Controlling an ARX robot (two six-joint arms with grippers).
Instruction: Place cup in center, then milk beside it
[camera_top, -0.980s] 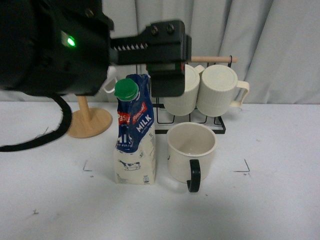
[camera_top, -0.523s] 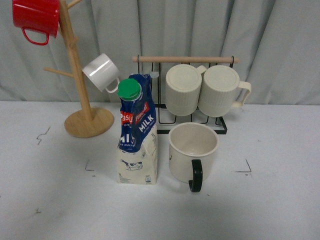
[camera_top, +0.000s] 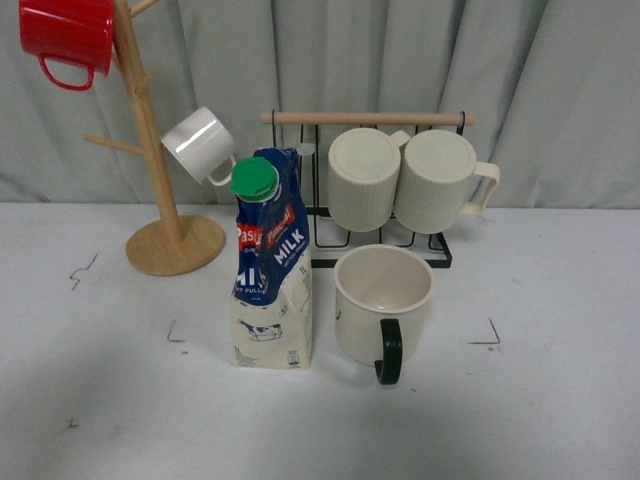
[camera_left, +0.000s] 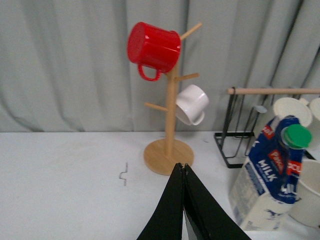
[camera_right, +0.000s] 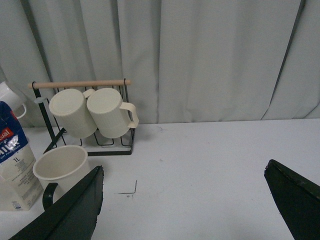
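Inspector: Cup (camera_top: 383, 303) position: upright within the black corner marks of the center (camera_top: 450, 350), on the right half of that patch, black handle turned to the near edge of the surface (camera_top: 560, 420). Milk carton (camera_top: 270, 262) stands upright just beside it on the left, a narrow gap between them.

Clerk: Handling character?

Inspector: Judged only: cup rigid, glazed, likely slick and breakable; best taken across the rim or by the thick handle. Carton is paperboard, tall and tippy, creased at its upper body; if full it would be heavy. Grip the flat sides low-to-middle, not the green cap (camera_top: 253, 179).

Clerk: Hands?

Inspector: Left hand (camera_left: 183, 172) has its fingers pressed together, empty. Right hand (camera_right: 183, 200) is spread wide, empty. Both well clear of the objects.
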